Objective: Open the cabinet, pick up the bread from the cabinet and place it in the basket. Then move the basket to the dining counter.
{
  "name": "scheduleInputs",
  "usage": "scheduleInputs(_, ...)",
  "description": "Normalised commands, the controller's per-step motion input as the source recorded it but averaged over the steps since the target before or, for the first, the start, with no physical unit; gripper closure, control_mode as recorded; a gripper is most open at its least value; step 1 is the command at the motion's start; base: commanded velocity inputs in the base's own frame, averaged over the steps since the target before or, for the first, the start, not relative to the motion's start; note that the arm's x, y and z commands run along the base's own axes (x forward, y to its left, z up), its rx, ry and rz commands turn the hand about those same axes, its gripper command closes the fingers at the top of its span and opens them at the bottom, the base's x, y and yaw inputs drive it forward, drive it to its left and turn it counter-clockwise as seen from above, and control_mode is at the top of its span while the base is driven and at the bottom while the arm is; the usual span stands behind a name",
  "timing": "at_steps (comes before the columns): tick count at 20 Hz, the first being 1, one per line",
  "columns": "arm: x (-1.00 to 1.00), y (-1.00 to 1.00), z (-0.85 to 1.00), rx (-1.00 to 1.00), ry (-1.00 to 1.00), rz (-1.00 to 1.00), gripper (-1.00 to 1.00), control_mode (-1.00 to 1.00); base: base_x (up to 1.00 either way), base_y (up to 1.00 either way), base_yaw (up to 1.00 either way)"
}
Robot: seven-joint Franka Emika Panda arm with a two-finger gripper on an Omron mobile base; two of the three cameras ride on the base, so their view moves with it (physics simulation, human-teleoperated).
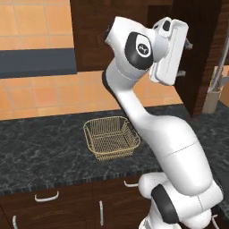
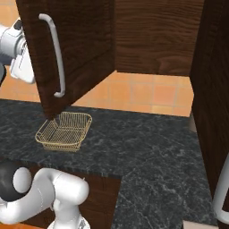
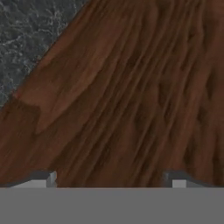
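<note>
Basket (image 1: 112, 137) on black countertop (image 1: 40, 152), left of arm: light, stiff wire, grip by thick rim. Gripper (image 3: 109, 179) spread wide, grasping nothing, close against cabinet (image 2: 76, 49) door, which stands ajar. Door rigid, hinged; swing by bar handle (image 2: 56, 53). Bread not visible.

You're looking at a glossy white arm (image 1: 174, 147) of rounded segments; black joint caps, one bearing a small white mark; pale grey finger tips (image 3: 43, 179) on the gripper (image 3: 109, 180).
</note>
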Motion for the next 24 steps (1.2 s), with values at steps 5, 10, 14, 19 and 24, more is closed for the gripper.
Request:
scheduleInputs(5,-0.13,-1.0,0.0,-0.06,-0.03,0.0,-1.0,-1.0,0.0,0.0,0.0)
scheduleInputs(10,0.28,-0.84,0.0,0.11,0.0,0.02,-1.0,-1.0,0.0,0.0,0.0)
scheduleInputs(14,0.01,-0.13,-0.04,0.04,0.02,-0.01,-1.0,-1.0,0.0,0.0,0.0)
scheduleInputs(19,0.02,0.88,-0.3,0.06,-0.02,-0.17,-1.0,-1.0,0.0,0.0,0.0)
scheduleInputs(24,0.33,0.99,-0.53,0.18,-0.13,-0.29,-1.0,-1.0,0.0,0.0,0.0)
